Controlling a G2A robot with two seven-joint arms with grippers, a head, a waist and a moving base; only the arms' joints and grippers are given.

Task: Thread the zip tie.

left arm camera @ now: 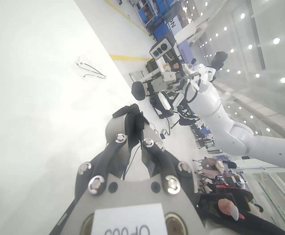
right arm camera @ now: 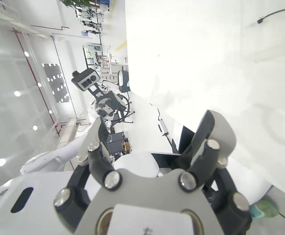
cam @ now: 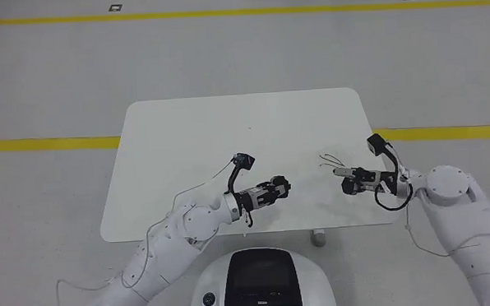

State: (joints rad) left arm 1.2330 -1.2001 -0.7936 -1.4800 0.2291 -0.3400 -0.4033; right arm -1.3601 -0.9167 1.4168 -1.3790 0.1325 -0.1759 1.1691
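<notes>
The zip ties (cam: 332, 159) lie crossed on the table (cam: 187, 139), just beyond the right gripper (cam: 338, 172), which is wide open and empty. The left gripper (cam: 286, 185) is closed, nothing seen in it. Being thin and overlapped, the ties may slip out or lift together

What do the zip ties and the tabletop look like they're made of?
Zip ties: thin dark strands that curve, with small heads at one end; probably flexible plastic.
Table: smooth, matte white top with rounded corners; perhaps laminate or painted board, not certain.
</notes>
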